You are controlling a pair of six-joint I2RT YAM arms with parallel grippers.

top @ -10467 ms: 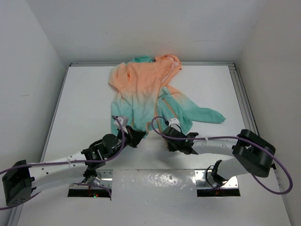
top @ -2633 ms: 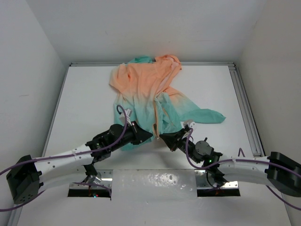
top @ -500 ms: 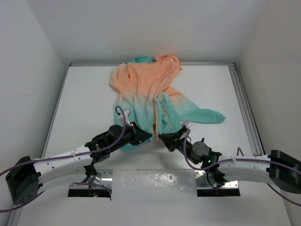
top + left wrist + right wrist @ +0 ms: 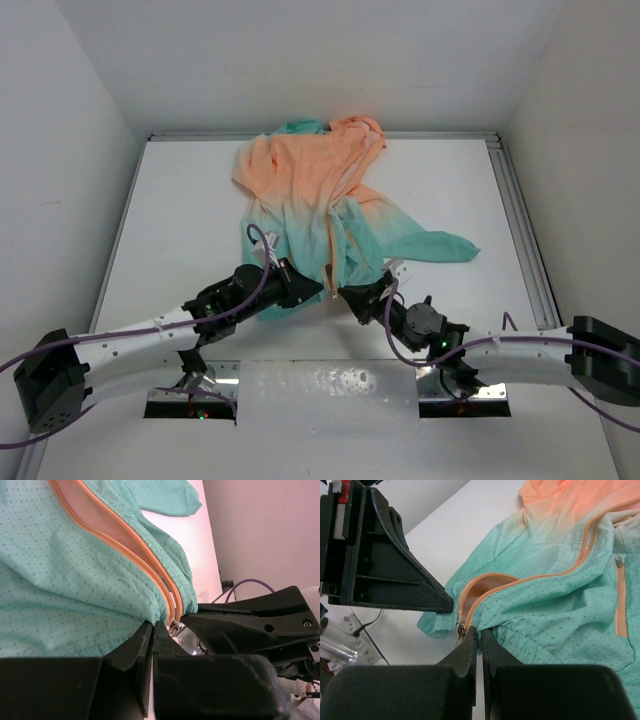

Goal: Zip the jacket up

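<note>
The jacket (image 4: pixel 318 195), spread on the white table (image 4: pixel 180 200) with its hood toward the far wall, is pinched at its teal hem, at the foot of the orange zipper (image 4: pixel 142 565), by the closed left gripper (image 4: pixel 318 291) and right gripper (image 4: pixel 345 293).

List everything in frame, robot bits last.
jacket: one, peach-orange top fading to teal bottom, spread at table centre and far side
front zipper: one, orange, down the jacket's front, open near the hem
zipper slider: one, metal, at the zipper's bottom end by the right fingers
pocket zipper: one, orange, on the teal panel
table: one, white, under everything
walls: white, left, far and right of the table
cables: two, purple, one along each arm
left gripper: one, black, shut on the jacket hem left of the zipper
right gripper: one, black, shut on the hem beside the slider
</note>
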